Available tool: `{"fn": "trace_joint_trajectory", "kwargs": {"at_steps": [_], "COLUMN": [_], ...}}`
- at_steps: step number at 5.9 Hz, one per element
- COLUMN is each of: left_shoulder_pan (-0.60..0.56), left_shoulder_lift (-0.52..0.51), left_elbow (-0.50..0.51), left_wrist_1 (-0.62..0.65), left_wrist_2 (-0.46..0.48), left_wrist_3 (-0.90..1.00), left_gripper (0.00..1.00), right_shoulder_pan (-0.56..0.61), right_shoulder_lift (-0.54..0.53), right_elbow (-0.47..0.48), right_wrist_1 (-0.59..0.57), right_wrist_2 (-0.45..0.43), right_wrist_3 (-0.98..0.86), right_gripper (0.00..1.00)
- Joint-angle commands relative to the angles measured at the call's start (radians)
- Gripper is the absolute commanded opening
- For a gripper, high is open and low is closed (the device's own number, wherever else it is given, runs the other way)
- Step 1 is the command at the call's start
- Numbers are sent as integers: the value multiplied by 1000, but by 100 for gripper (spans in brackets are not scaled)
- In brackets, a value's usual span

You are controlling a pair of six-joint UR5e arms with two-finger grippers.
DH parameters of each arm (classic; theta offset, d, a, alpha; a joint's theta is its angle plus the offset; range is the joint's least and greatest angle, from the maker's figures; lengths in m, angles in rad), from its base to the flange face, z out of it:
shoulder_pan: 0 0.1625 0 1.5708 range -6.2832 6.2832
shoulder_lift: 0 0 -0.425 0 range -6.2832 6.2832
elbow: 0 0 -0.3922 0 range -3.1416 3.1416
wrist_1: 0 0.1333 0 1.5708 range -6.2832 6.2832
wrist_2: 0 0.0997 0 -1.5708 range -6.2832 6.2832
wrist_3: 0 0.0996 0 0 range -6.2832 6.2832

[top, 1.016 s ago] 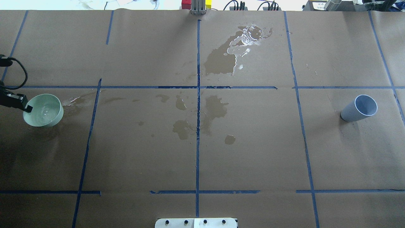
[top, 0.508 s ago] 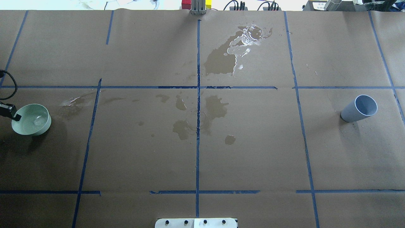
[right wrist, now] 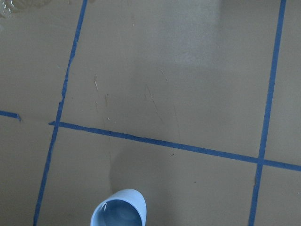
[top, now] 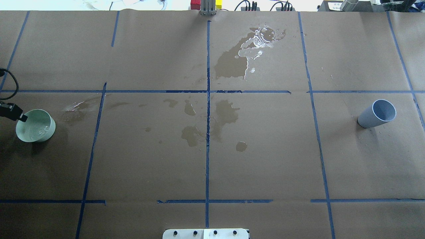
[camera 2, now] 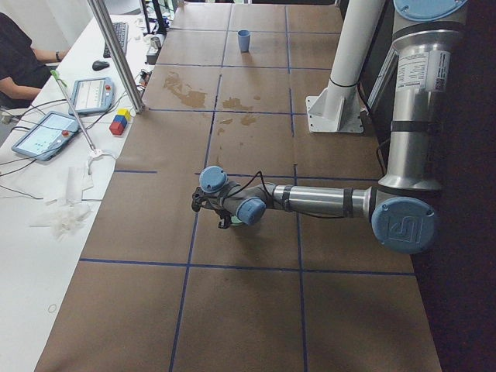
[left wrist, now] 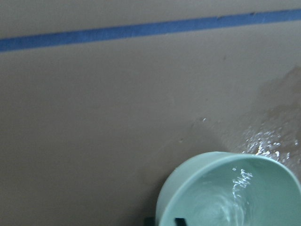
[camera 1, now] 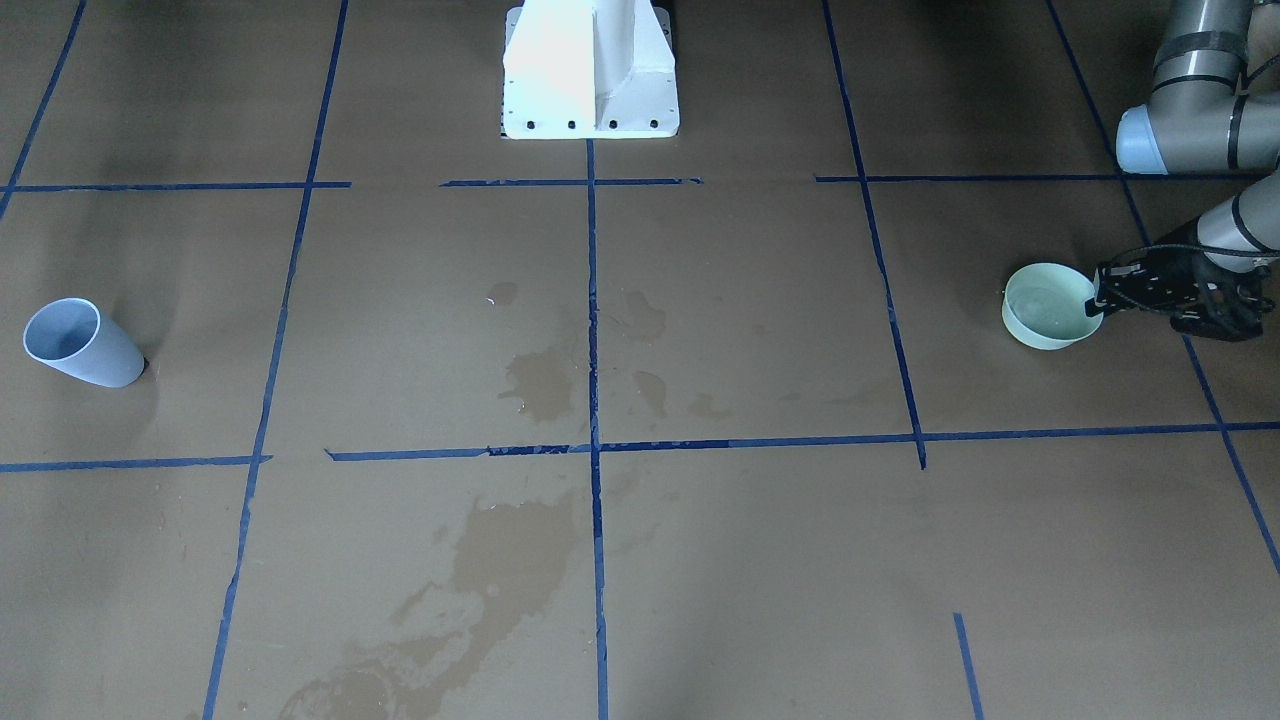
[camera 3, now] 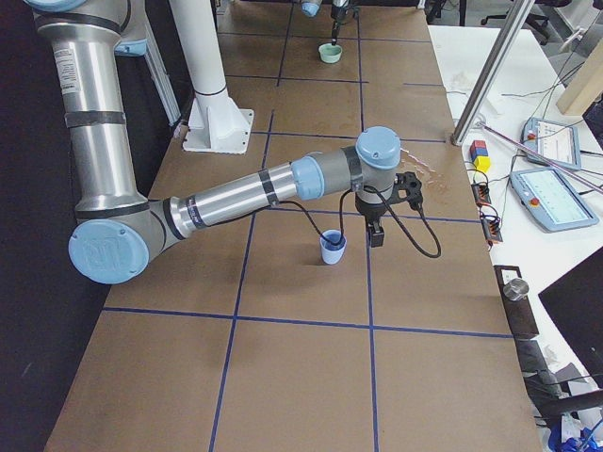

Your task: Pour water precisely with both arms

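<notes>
My left gripper (top: 22, 117) is opening at the near-left rim of a pale green bowl (top: 35, 126) at the table's far left. It also shows in the front view (camera 1: 1100, 298) on that bowl (camera 1: 1048, 305). Water (left wrist: 240, 181) glints inside the bowl (left wrist: 197, 188). I cannot tell whether the bowl rests on the paper or hangs just above it. A pale blue cup (top: 378, 113) stands upright at the right. My right gripper (camera 3: 375, 235) shows only in the exterior right view, close beside the cup (camera 3: 333, 247); I cannot tell its state. The cup (right wrist: 118, 211) holds some water.
Brown paper with blue tape lines covers the table. Dark wet stains lie at the middle (top: 225, 113), the far middle (top: 232, 63) and by the bowl (top: 76, 109). The white pedestal (camera 1: 590, 70) stands at the robot's edge. A metal post (top: 207, 8) stands at the far edge.
My left gripper has carried the bowl leftward and lower; it looks smaller now. In the last half second it shifted only slightly. The cup has not moved.
</notes>
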Motion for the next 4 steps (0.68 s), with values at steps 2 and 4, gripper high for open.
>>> {"fn": "trace_joint_trajectory", "kwargs": {"at_steps": [2, 4], "left_shoulder_pan": [-185, -400], "left_shoulder_lift": [-8, -98], "left_elbow": [-50, -71], "left_wrist_1": [18, 411], "left_wrist_2": [54, 56], "left_wrist_3": [98, 491], "left_gripper": [100, 100], "right_shoulder_pan": [38, 38], "right_shoulder_lift": [-45, -80], "right_elbow": [-5, -16], "right_wrist_1": [-133, -133], "right_wrist_2": [-28, -36], "right_wrist_3": [-194, -194], "right_gripper": [100, 100]}}
